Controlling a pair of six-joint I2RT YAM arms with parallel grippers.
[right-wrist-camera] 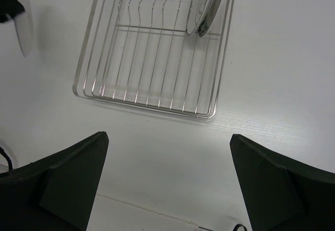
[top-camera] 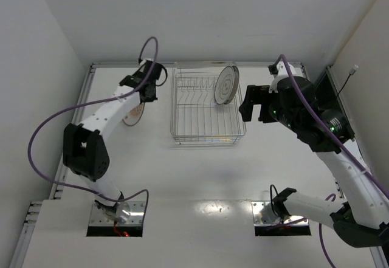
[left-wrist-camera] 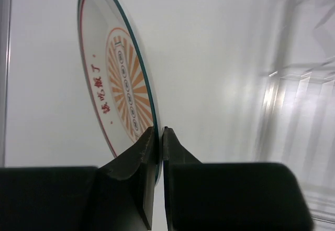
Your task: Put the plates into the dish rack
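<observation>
Looking down from above, the left arm stretches to the far-left corner of the worktop [top-camera: 200, 177], bent at the elbow, its wrist turned down over a patterned plate [top-camera: 130, 118] that shows only as a sliver beneath the arm. The left wrist camera fills in what that view hides. The left claw [left-wrist-camera: 160, 134] is clamped together on the near rim of this plate [left-wrist-camera: 118, 79], which is seen almost edge-on, with a teal rim line, an orange sunburst centre and small red characters. Whether its far edge touches the worktop I cannot tell.

The dish rack [top-camera: 206, 107] sits at the middle of the far side, between the two arms and just right of the left claw [top-camera: 146, 92]. A standing plate [top-camera: 227, 84] is on edge among the prongs at the rack's far-right corner. In the right wrist view the rack [right-wrist-camera: 152, 47] lies ahead and the standing plate [right-wrist-camera: 209, 6] leans at its upper right. Its rim looks layered there, so I cannot tell whether a second plate sits behind it.

The right arm rises from its base, folds over, and carries the right claw [top-camera: 255, 105] just beside the rack's right side. Its fingers [right-wrist-camera: 68, 178] are wide apart with nothing between them, and the right claw [right-wrist-camera: 168, 135] hangs above bare worktop.

The worktop is plain white, enclosed by white walls [top-camera: 182, 19] on three sides.
</observation>
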